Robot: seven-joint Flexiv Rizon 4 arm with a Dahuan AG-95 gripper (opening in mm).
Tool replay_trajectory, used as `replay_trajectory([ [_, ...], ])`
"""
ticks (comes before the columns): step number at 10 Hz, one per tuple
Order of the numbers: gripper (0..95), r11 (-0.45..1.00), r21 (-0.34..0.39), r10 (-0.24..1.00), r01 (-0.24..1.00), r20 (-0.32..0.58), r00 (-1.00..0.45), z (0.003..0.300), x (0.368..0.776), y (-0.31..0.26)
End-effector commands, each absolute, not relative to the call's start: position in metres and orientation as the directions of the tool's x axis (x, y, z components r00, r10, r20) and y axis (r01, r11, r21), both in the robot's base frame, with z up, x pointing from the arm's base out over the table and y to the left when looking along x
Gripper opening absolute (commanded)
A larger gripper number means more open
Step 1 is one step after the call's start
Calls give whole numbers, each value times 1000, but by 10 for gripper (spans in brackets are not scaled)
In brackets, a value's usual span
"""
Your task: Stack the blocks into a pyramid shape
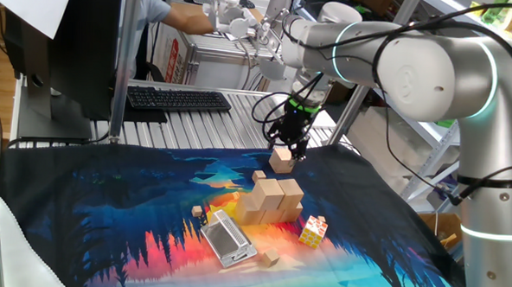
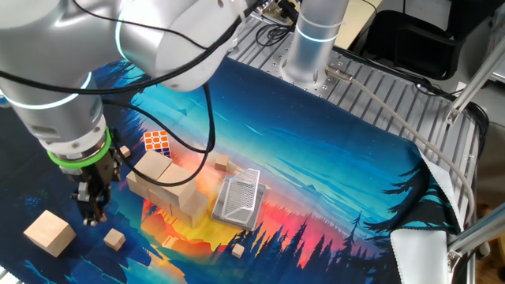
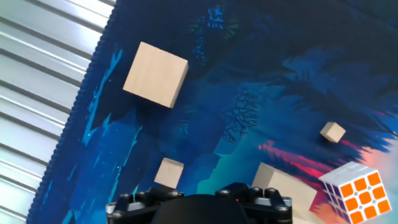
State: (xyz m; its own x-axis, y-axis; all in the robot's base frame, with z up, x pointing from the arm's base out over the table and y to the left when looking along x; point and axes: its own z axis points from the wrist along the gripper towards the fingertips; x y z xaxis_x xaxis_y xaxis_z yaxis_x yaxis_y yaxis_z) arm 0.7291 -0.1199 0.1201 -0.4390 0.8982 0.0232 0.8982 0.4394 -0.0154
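Note:
One light-tan wooden block (image 1: 281, 159) lies alone on the printed mat, apart from the others; it also shows in the other fixed view (image 2: 49, 233) and in the hand view (image 3: 155, 74). Several more blocks stand packed together in a stack (image 1: 271, 200) at mid-mat, also visible in the other fixed view (image 2: 162, 181); one of them (image 3: 283, 186) shows low in the hand view. My gripper (image 2: 93, 209) hangs above the mat between the lone block and the stack, touching neither. Its fingers are fairly wide open and hold nothing. In the first fixed view the gripper (image 1: 293, 147) is just above the lone block.
A multicoloured puzzle cube (image 1: 314, 231) sits beside the stack. A metal perforated box (image 1: 228, 239) lies in front. Tiny wooden cubes are scattered about (image 1: 259, 175) (image 1: 270, 258) (image 2: 115, 239). A keyboard (image 1: 178, 99) lies on the slatted table beyond the mat's edge.

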Motion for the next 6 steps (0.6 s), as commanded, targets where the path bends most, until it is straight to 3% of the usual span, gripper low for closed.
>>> replay_trajectory([
  [1,760,498,-10,861,867,121,-494,121,731,-120],
  [6,760,595,-22,800,803,108,-590,121,731,-120],
])
